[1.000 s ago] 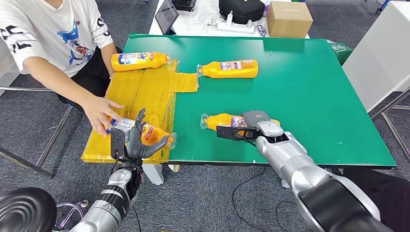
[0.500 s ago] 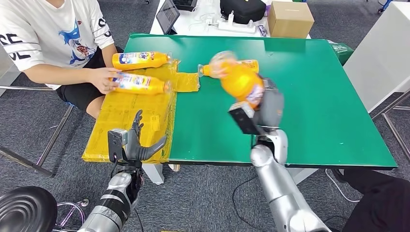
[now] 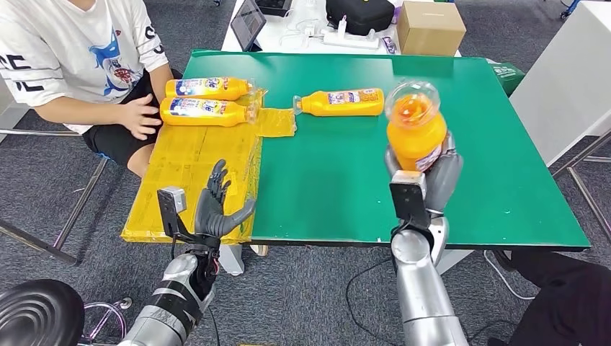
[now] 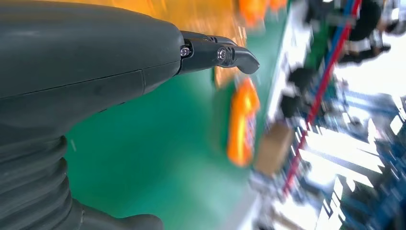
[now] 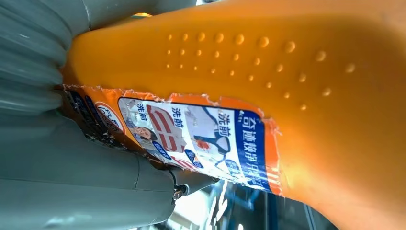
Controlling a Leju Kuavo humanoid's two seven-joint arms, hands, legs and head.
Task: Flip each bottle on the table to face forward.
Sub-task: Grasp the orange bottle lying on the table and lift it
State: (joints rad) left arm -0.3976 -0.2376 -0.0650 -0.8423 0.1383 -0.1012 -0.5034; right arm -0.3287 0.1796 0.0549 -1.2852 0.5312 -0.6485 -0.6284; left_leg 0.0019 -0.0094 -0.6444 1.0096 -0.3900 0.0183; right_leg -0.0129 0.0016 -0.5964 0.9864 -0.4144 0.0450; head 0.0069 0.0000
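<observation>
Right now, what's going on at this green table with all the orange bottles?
The robot's right hand holds one orange bottle up above the green table. Its left hand hovers open, holding nothing, near the yellow sheet. A seated person's hand rests beside two bottles lying there; another bottle lies mid-table.

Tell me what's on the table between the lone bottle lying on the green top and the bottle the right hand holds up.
Head view: only bare green tabletop between the lying bottle and the lifted bottle.
</observation>
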